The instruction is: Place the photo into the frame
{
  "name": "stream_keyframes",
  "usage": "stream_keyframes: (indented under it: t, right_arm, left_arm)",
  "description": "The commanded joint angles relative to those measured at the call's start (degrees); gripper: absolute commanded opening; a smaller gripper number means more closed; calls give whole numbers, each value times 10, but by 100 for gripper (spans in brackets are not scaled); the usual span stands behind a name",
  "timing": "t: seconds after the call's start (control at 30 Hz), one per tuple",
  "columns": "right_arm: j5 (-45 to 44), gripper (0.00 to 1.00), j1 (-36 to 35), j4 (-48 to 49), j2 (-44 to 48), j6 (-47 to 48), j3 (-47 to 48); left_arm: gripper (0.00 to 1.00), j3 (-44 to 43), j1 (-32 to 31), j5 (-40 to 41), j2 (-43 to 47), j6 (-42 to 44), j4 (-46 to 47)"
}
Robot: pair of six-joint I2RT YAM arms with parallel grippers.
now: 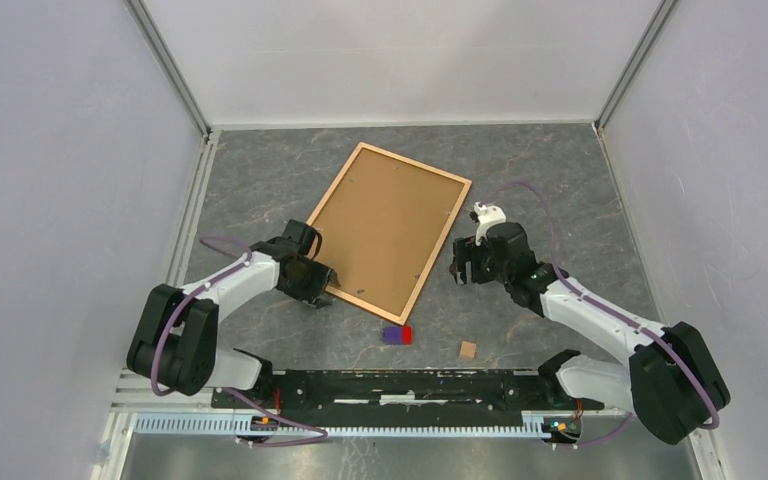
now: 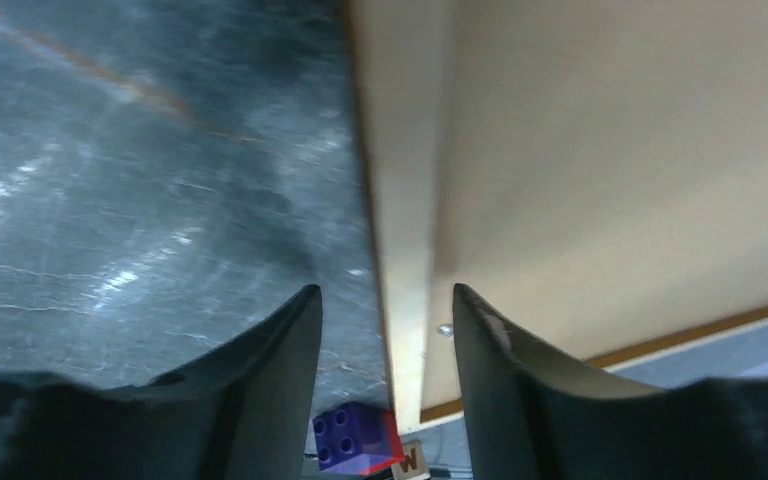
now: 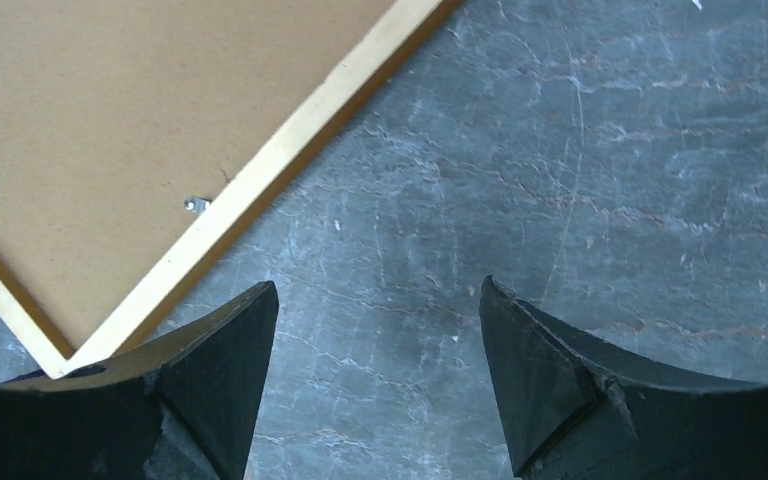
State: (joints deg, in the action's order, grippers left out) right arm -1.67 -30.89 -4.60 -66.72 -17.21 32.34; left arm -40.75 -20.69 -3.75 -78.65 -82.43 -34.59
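At the worktop's (image 3: pixel 560 150) left side, the left tool (image 1: pixel 322 296) is straddling the frame's (image 2: pixel 405 200) near corner rail, jaws partly apart and gripping nothing. The frame is lying face down at the middle, its backing board (image 1: pixel 390 225) filling it. The photo is not showing, so whether it is sitting underneath cannot be told. A wooden cube (image 2: pixel 410 462) is showing "W". Rightward, the right tool (image 3: pixel 375 295) is hovering wide open, empty.
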Motion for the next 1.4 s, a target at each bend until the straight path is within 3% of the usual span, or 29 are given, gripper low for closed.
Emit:
stream_keyframes:
  t: [0.0, 0.27, 0.4, 0.5, 0.73, 0.87, 1.17, 1.27, 1.37]
  right_arm:
    - [3, 80, 11, 22, 21, 2, -22]
    - [5, 79, 20, 13, 8, 2, -10]
    - [-10, 79, 32, 8, 15, 9, -6]
    - [-15, 79, 55, 1, 18, 22, 3]
    - [-13, 79, 116, -11, 2, 46, 40]
    - [-6, 80, 134, -3, -23, 53, 62]
    - [36, 84, 171, -25, -132, 106, 163]
    - [65, 84, 183, -30, -186, 141, 198]
    - [36, 83, 194, -58, -234, 166, 237]
  left_arm:
    - [49, 37, -3, -7, -6, -59, 52]
    - [25, -7, -2, 52, -58, 22, 23]
    - [2, -90, 6, 83, -137, 194, -17]
    - [2, -142, 6, 139, -173, 305, -47]
    - [2, -208, 9, 168, -225, 500, -62]
    - [2, -228, 10, 136, -234, 562, -64]
    - [2, -256, -7, 170, -203, 677, -93]
    - [2, -275, -9, 147, -211, 693, -90]
    - [2, -286, -16, 148, -214, 706, -87]
